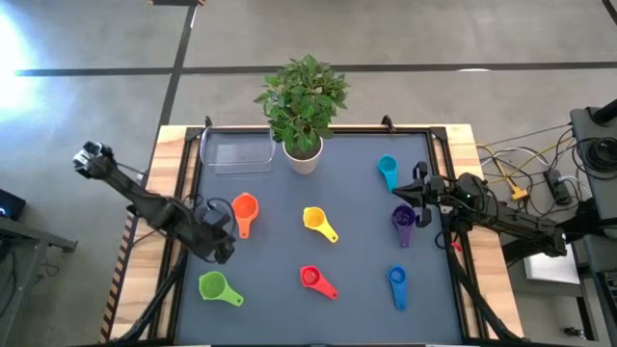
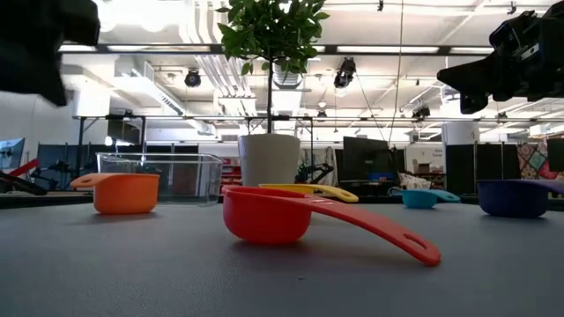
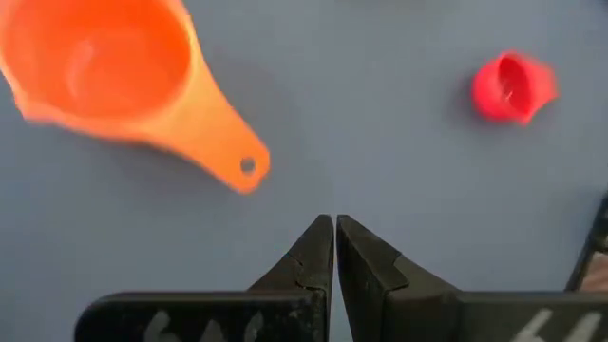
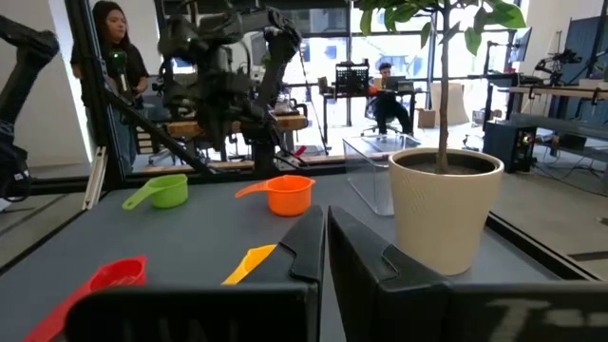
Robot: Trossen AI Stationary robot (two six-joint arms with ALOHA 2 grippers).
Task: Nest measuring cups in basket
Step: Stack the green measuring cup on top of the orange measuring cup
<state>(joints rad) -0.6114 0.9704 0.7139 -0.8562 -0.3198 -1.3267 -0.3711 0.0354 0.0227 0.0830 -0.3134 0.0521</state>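
So nothing is nested yet: all seven cups lie loose on the mat, spread apart so each can be picked singly. Leftmost, my left gripper hangs above the mat just beside the orange cup, fingers pinched together and empty, probably on its way to the green cup for a first pick. The green cup sits near the front edge below it. The clear basket is empty at the back, beside the potted plant. Mid-mat are the yellow cup and red cup. Further right: teal cup, blue cup, purple cup. My right gripper hovers just beside the purple one, clenched, holding nothing.
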